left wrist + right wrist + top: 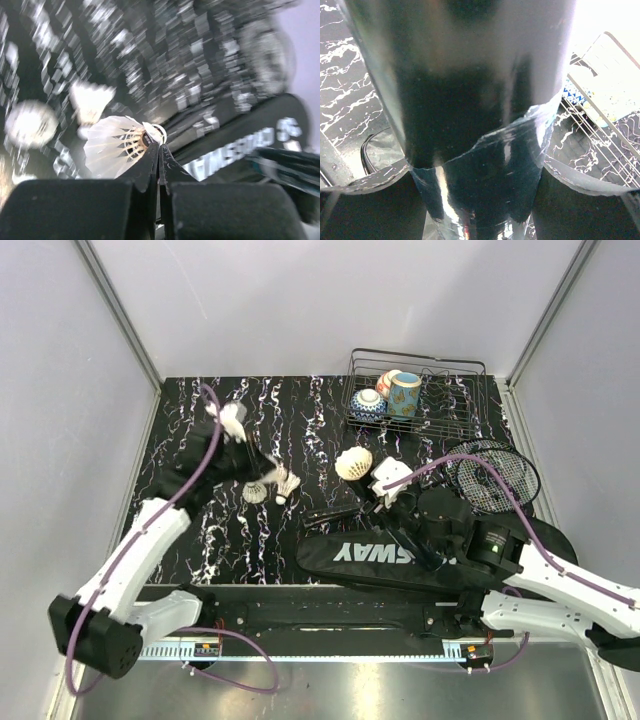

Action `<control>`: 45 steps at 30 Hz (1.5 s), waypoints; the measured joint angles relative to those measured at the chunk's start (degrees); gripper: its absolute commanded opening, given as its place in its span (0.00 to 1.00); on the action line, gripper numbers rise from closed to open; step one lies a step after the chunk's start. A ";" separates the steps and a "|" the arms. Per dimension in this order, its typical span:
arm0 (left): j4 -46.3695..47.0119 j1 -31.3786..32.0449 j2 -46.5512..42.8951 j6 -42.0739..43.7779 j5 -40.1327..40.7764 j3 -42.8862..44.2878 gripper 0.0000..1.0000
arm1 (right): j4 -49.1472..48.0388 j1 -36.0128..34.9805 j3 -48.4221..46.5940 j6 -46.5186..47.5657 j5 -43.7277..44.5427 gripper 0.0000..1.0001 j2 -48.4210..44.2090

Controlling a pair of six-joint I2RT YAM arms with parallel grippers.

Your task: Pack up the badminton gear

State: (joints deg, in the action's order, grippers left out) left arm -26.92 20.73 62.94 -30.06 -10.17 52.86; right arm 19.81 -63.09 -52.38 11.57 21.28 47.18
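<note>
Dark glossy tube [470, 125] fills the right wrist view, clasped between the widely spread fingers of the right pincer [475, 215]; no lettering on it can be read. The left pincer [159, 146] is closed tight, pinching a white feather shuttlecock [117, 145] at its cork end, left of centre over the marbled counter [300, 410]. The long black bag [330, 558] lies along the near edge, and the visible part of its white print reads "SWAY".

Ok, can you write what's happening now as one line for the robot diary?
left jaws: shut on small white feather shuttlecock | right jaws: holding dark glossy tube | long black fabric bag: lying flat
</note>
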 measured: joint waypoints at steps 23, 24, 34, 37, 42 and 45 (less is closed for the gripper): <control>-10.36 17.18 -1.05 16.37 -18.53 35.87 0.00 | -0.11 0.00 -2.49 0.63 -4.37 0.44 8.41; -10.78 17.70 -0.50 16.57 -18.53 35.87 0.00 | -0.11 0.00 -2.67 0.66 -4.46 0.44 8.74; -11.06 20.96 3.76 17.62 -23.45 35.87 0.00 | -0.15 0.00 -4.28 1.11 -5.51 0.43 9.64; -10.67 21.09 5.55 17.42 -25.86 35.50 0.01 | -0.26 0.00 -4.63 1.38 -5.92 0.43 9.64; -7.45 21.16 6.97 15.39 -30.18 32.37 0.14 | 0.17 0.00 -4.63 1.92 -6.12 0.43 9.44; -4.72 21.18 7.48 14.16 -32.28 31.26 0.33 | 0.72 0.00 -4.63 2.14 -6.49 0.43 9.03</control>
State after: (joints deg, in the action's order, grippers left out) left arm -31.64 41.91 70.41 -15.90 -42.46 84.12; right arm 20.53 -63.09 -57.01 13.72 14.79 56.21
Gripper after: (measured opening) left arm 0.200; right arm 0.729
